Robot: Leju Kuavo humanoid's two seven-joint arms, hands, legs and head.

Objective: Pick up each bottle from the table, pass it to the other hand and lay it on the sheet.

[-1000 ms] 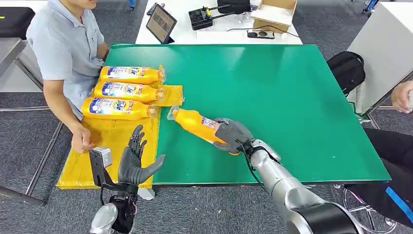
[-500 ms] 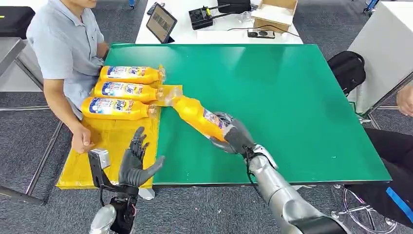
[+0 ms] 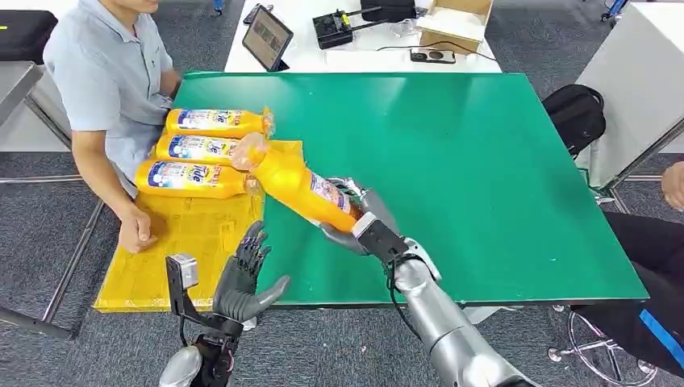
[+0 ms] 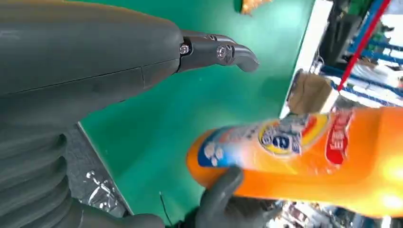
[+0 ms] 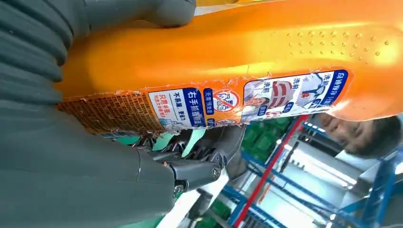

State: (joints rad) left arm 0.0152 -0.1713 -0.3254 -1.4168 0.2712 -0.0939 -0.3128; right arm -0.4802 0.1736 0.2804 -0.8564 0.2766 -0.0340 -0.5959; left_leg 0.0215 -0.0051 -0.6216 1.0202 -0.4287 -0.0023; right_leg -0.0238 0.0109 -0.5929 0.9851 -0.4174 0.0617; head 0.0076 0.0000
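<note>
Bottle, label in Chinese characters

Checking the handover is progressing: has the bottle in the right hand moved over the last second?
Yes. The bottle in the right hand has lifted off the green table, its cap swinging toward the three bottles lying on the yellow sheet.

Bright, even overhead light fills the room. The green table carries soft pale sheen and only faint shadows. The lifted bottle is slightly motion-blurred at its cap. Up close, glare whitens its orange side, and the background behind goes soft.
</note>
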